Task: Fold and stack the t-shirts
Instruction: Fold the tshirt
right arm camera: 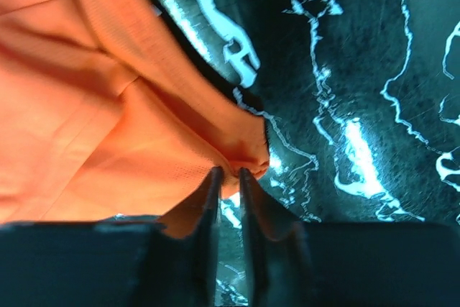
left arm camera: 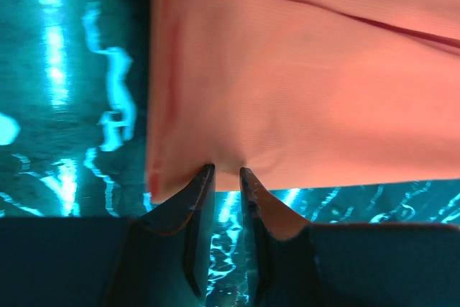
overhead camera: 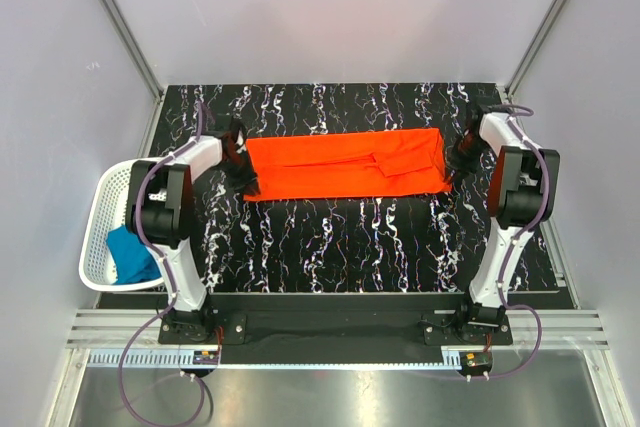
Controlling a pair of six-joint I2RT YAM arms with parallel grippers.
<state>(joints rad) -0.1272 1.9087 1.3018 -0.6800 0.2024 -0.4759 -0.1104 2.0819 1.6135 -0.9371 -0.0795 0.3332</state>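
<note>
Simultaneously left gripper (left arm camera: pixel 226 170), right gripper (right arm camera: pixel 226 172) pinch orange-red t-shirt (overhead camera: pixel 330 167) near corners.

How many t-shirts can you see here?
2. The orange-red t-shirt lies folded into a long strip across the black marbled table. The teal t-shirt sits bunched in the white basket at the table's left edge; more could be hidden beneath it.

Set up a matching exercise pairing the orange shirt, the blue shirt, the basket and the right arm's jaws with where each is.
1 orange shirt
2 blue shirt
3 basket
4 jaws of the right arm

A inside the basket
B at the table's left edge
C laid out across the table
D pinching the orange shirt's right corner

Pairs: 1-C, 2-A, 3-B, 4-D
</note>
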